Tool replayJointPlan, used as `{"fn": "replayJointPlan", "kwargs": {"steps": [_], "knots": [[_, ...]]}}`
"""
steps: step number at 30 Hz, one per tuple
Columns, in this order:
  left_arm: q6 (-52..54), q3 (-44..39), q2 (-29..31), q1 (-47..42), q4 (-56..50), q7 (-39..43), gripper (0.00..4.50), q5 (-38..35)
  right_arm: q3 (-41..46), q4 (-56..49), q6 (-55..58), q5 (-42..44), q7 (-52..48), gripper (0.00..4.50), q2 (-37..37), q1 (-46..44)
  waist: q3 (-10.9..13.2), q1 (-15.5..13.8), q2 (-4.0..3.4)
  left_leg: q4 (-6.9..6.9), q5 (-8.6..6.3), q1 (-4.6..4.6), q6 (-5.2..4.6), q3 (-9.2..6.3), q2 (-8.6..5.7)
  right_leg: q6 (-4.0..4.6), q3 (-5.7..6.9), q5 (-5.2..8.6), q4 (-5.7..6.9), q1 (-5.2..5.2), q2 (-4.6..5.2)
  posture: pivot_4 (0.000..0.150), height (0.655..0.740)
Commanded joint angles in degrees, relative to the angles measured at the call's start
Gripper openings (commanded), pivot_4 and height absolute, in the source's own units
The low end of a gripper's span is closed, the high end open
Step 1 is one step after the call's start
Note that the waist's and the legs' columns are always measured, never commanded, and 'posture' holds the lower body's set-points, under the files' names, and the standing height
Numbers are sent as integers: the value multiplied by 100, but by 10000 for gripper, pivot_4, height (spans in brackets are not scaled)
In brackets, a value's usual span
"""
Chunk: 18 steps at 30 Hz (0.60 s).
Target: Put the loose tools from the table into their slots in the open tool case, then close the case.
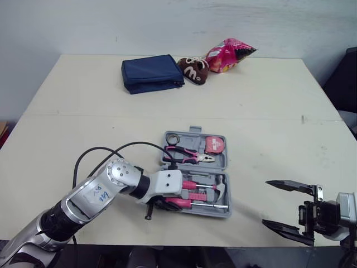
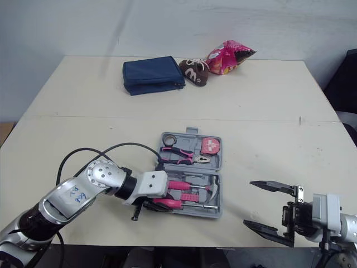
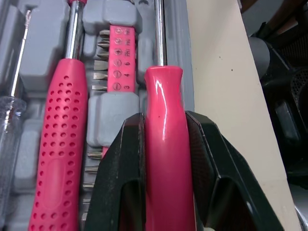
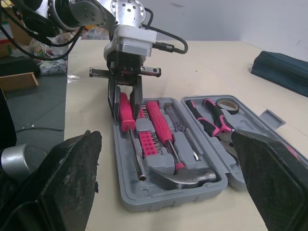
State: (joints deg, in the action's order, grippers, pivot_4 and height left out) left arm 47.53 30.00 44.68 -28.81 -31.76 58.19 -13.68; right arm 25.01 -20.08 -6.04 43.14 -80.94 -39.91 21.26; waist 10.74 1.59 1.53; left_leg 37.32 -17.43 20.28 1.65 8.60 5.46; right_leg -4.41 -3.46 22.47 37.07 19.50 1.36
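Note:
The grey tool case [image 1: 224, 167] lies open near the table's front edge. In it are pink-handled pliers [image 1: 187, 154], a tape measure [image 1: 214, 144], a tape roll [image 1: 172, 137], a hammer [image 1: 220, 187] with a dotted pink handle [image 3: 60, 144] and a pink bit strip [image 3: 119, 57]. My left gripper [image 1: 167, 202] is shut on a smooth pink screwdriver handle [image 3: 163, 144], which lies along the case's near edge with its shaft pointing into the case. My right gripper [image 1: 266, 202] stands open and holds nothing, to the right of the case and apart from it.
At the table's far side lie a blue pouch [image 1: 152, 73], a brown plush shoe [image 1: 193, 70] and a pink snack bag [image 1: 228, 54]. A black cable [image 1: 95, 153] loops over the table from my left arm.

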Motion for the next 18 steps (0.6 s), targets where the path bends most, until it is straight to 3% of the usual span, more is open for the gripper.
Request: {"fn": "replayJointPlan", "kwargs": {"steps": [1,11,13,17,18], "knots": [[62,101,6,-19,-108,12,5462,57,125,-136,-83,27,8,45000,41,61,0,-1,0,0,0,0,0,0,0,0,0,0,0,0,0,1500,7400],[241,91,-84,-167,-60,-75,5462,101,94,-141,-120,-6,46,45000,104,109,0,-1,0,2,3,-1,-6,-2,-6,-2,0,-1,4,-1,5,1500,7400],[221,-11,-98,-143,-113,-71,16122,23,93,-226,-66,3,105,45000,95,117,0,-1,0,2,5,-1,-6,-3,-6,-2,1,-1,6,-1,5,1500,7400],[-487,-468,-307,-87,-112,52,33145,-254,91,-428,76,54,243,45000,45,153,0,-1,0,3,8,-1,-4,-6,-7,-2,1,-1,14,0,7,1500,7400],[-653,-683,-332,-41,-140,186,33145,-459,95,-480,126,73,277,45000,23,158,0,2,0,3,8,-1,-4,-6,-7,-2,2,-1,15,0,7,1500,7400]]}}
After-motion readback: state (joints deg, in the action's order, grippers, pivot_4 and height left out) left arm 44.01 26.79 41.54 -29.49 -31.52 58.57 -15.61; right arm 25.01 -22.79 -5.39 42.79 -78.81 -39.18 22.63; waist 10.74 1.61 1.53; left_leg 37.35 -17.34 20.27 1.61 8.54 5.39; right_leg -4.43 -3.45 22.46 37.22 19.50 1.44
